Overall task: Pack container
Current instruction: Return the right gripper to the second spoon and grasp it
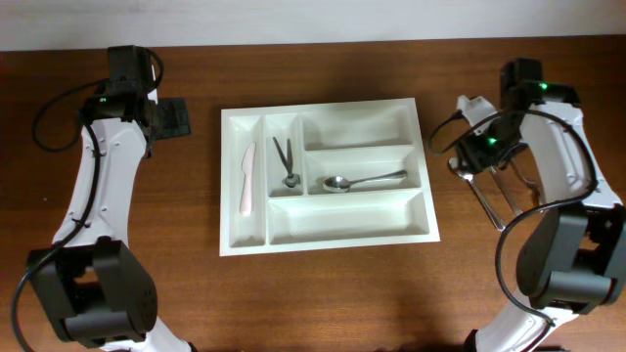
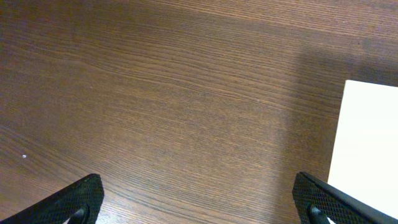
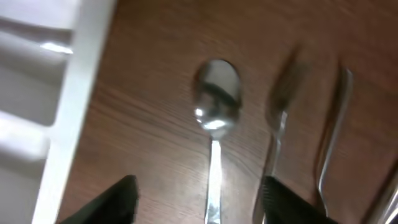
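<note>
The white cutlery tray [image 1: 328, 220] lies in the middle of the table. It holds a pale knife [image 1: 247, 177] in the left upright compartment, dark tongs [image 1: 286, 161] in the second upright one, and a metal spoon [image 1: 362, 181] in the middle long one. Its edge shows in the left wrist view [image 2: 367, 143] and the right wrist view [image 3: 74, 93]. My right gripper [image 3: 199, 199] is open above a loose metal spoon [image 3: 216, 106] on the table right of the tray; a fork [image 3: 281, 118] lies beside it. My left gripper [image 2: 199, 202] is open and empty over bare wood left of the tray.
Several loose metal utensils [image 1: 504, 191] lie on the table right of the tray, under my right arm. Another metal handle [image 3: 333, 124] lies right of the fork. A white wall runs along the table's far edge.
</note>
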`<state>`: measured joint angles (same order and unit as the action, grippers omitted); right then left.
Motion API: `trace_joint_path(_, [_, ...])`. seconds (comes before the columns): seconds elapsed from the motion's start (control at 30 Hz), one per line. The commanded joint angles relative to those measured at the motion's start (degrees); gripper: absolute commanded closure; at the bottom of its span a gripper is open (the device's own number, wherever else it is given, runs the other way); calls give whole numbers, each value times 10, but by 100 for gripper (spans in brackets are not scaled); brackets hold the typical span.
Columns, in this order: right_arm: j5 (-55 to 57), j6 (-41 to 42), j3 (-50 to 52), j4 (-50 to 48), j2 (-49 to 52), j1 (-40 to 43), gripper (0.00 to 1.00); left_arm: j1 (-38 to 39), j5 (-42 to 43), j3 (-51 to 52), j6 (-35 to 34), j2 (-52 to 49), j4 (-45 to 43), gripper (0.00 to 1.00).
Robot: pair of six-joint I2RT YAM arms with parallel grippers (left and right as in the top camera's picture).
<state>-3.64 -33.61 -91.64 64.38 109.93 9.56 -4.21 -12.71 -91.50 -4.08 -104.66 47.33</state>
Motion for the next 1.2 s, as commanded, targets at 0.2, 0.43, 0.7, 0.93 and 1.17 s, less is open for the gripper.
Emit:
trace_joint_path(0.2, [14,13,95,-68,1,36,46,0,-6,-7,9,-1,-1,1])
trace_joint_path(0.43, [0,18,150,-128,1,36,51,0,-6,-7,9,-1,-1,1])
trace_joint_path(0.7, [-11,17,221,-195,1,36,53,0,-6,-7,9,-1,-1,1])
trace_joint_path(0.93, [-10,17,226,-209,1,36,58,0,-6,-7,9,-1,-1,1])
trace_joint_path(1.17, [-11,17,243,-236,1,36,69,0,-6,-7,9,-1,-1,1])
